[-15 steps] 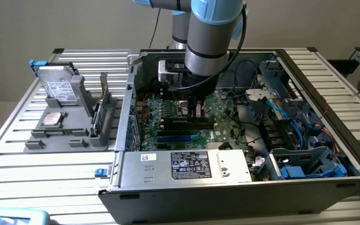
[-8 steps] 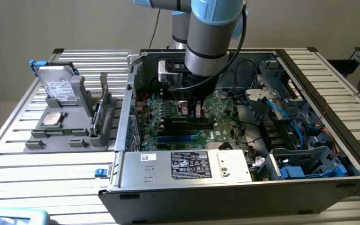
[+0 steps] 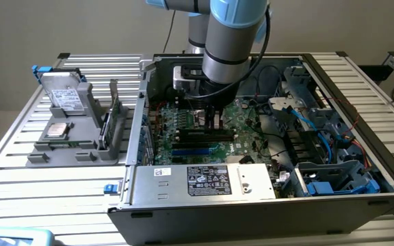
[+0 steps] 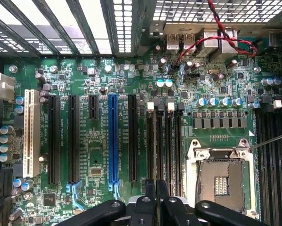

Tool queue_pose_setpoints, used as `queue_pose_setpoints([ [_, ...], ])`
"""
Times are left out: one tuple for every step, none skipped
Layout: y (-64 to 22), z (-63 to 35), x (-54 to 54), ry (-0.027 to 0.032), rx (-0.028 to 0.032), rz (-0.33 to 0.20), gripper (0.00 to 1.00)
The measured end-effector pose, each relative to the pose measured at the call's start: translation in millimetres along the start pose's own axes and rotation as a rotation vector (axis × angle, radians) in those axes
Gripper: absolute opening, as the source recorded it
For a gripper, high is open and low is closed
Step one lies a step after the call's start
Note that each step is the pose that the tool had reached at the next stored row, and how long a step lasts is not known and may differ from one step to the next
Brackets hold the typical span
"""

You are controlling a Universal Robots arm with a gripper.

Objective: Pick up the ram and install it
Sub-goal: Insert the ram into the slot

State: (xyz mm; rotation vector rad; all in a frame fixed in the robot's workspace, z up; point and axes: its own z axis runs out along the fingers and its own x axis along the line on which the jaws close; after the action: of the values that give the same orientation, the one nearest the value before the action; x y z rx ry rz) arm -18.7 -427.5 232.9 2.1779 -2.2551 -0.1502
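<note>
My pincer [image 4: 156, 188] clenched on the ram [image 4: 156, 182], held edge-on between my fingertips [image 4: 150, 194], hanging inside the open computer case [image 3: 252, 221], just above the black memory slots [image 4: 159, 146] on the green motherboard [image 4: 98, 75], beside the processor socket [image 4: 221, 181]

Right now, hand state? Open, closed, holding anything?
Hand: closed, low over the motherboard. Whether anything thin is pinched in it cannot be told.

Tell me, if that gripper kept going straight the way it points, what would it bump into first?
Probably the long black memory slots on the motherboard, beside the processor socket. The gripper points straight down at them; how much gap remains is hard to judge.
</note>
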Motion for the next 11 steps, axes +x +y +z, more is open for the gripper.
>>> queue_pose_setpoints([
  [0.0, 0.0, 0.0, 0.0033, 0.0, -0.001, 0.13],
  [0.1, -0.1, -0.5, 0.0075, 0.0001, -0.001, 0.13],
  [0.1, 0.0, -1.4, 0.012, 0.001, -0.002, 0.13],
  [0.2, 0.0, -3.1, 0.0177, 0.0027, -0.002, 0.13],
  [0.2, -0.2, -5.2, 0.0209, 0.0058, -0.002, 0.13],
  [0.4, -0.4, -7.5, 0.0236, 0.011, -0.003, 0.13],
  [0.5, -0.5, -9.0, 0.0262, 0.0167, -0.003, 0.13],
  [0.6, -0.4, -9.5, 0.0283, 0.0213, -0.003, 0.13],
  [0.7, -0.4, -9.8, 0.0332, 0.0231, -0.003, 0.13],
  [0.9, -0.6, -9.9, 0.0383, 0.0245, -0.003, 0.13],
  [1.3, -1.1, -10.1, 0.0444, 0.0268, -0.003, 0.13],
])
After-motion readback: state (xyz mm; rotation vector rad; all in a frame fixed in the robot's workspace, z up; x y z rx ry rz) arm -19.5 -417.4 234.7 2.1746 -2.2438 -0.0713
